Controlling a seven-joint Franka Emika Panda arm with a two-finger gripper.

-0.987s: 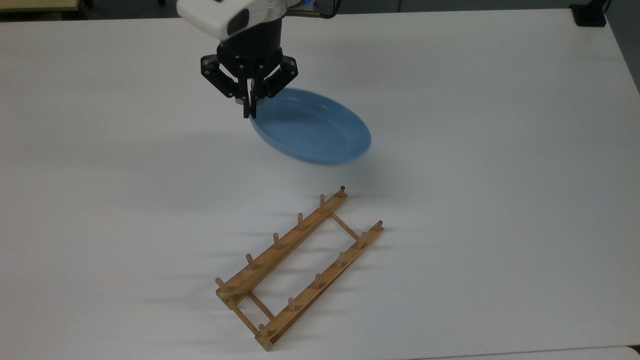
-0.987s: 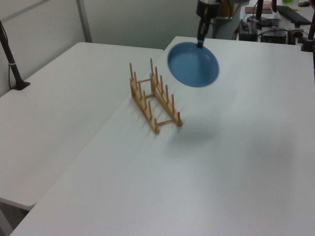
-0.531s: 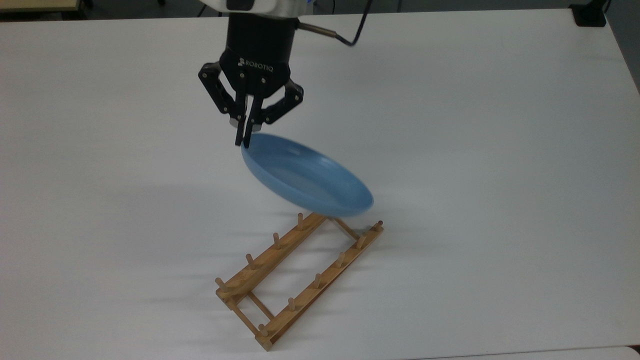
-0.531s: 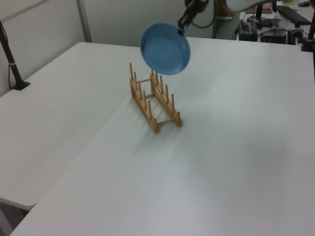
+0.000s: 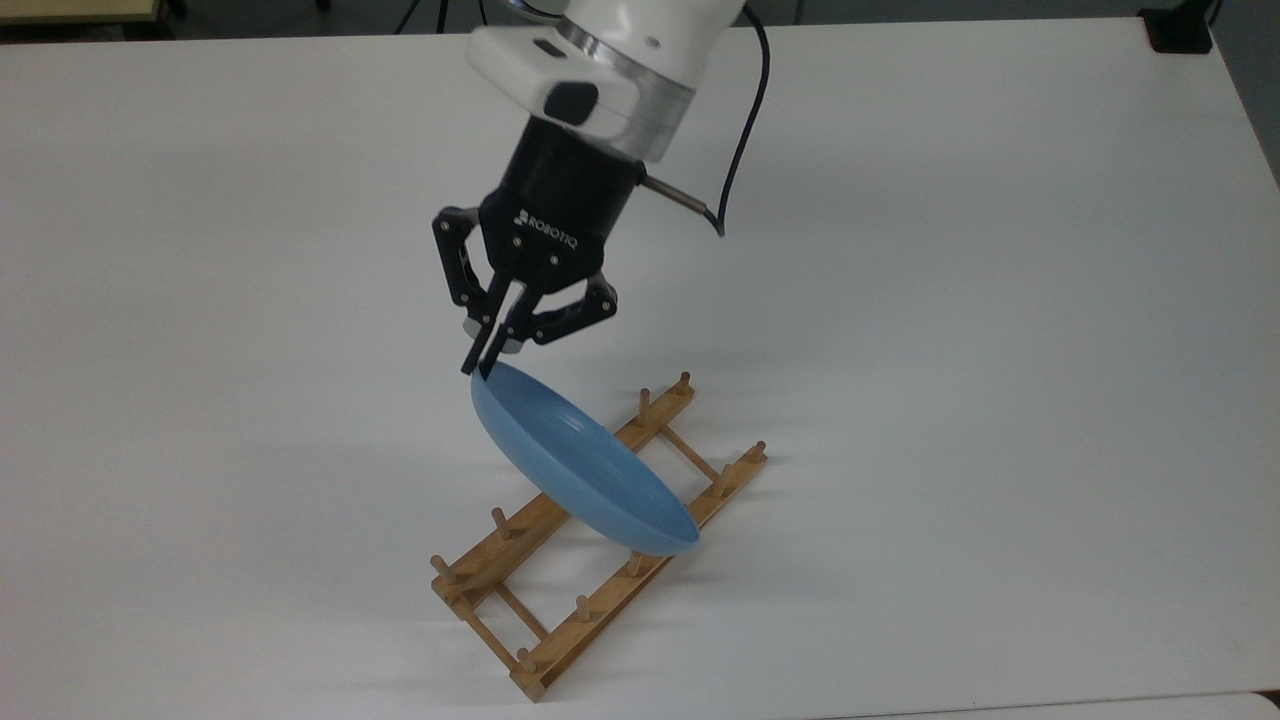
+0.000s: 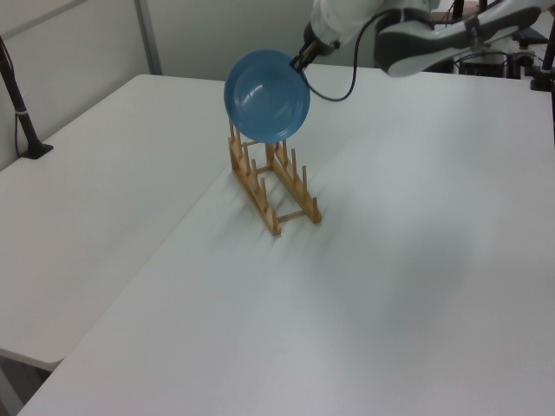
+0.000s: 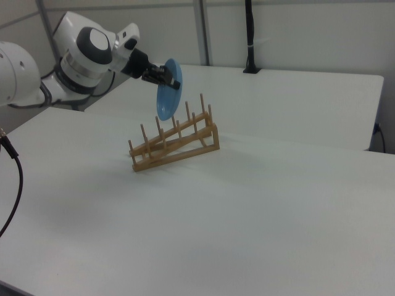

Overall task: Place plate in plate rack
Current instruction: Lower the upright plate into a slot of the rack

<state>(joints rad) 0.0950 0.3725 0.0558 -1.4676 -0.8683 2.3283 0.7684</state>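
We see the gripper (image 5: 482,362) with its jaws clamped on the upper rim of the light-blue plate (image 5: 585,473), which hangs tilted on edge above the middle of the wooden plate rack (image 5: 560,600). In the top view the plate's lower edge covers part of the rack's rails, yet we cannot tell whether it touches them. In the left view the plate (image 6: 266,95) faces the camera and hides the rack's (image 6: 286,201) far pegs. In the right view the plate (image 7: 166,92) appears nearly edge-on, held over the rack (image 7: 179,145) from the right view's left by the gripper (image 7: 174,82). The rack stands on the white surface (image 5: 950,300).
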